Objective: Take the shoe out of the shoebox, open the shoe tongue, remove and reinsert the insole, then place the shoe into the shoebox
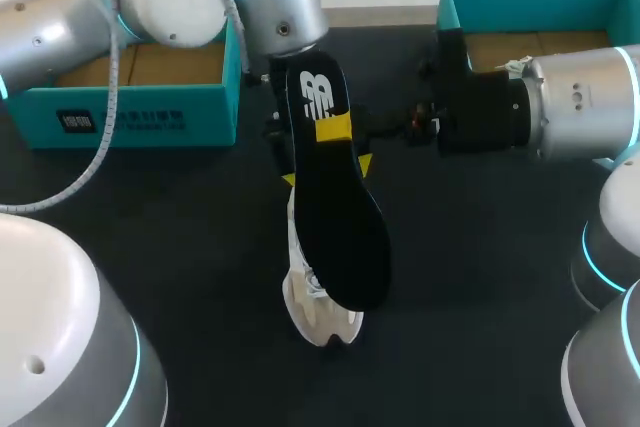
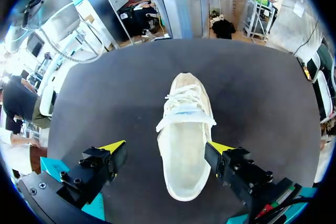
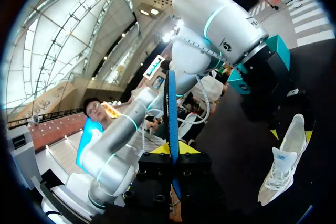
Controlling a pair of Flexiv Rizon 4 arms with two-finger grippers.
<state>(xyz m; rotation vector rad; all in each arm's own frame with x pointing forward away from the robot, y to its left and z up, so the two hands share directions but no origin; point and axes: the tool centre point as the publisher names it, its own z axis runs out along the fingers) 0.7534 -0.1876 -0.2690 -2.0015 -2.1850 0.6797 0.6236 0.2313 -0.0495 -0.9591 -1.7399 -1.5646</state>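
The white shoe (image 2: pixel 186 108) lies mid-worktop (image 1: pixel 480 277) between the left tool's (image 2: pixel 165 149) spread fingers, while the right tool (image 3: pixel 173 149) — clamped on the black insole (image 1: pixel 340 217) — holds it above the shoe (a teal shoebox (image 1: pixel 150 112) sits at the far-left corner).

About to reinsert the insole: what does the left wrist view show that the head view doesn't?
Only left wrist: a look down into the shoe, its inside bare, between the fingers of the open left gripper. Only head: the black insole pinched in the right gripper over the shoe, plus the teal shoebox. Both: the white shoe lying on the dark table.
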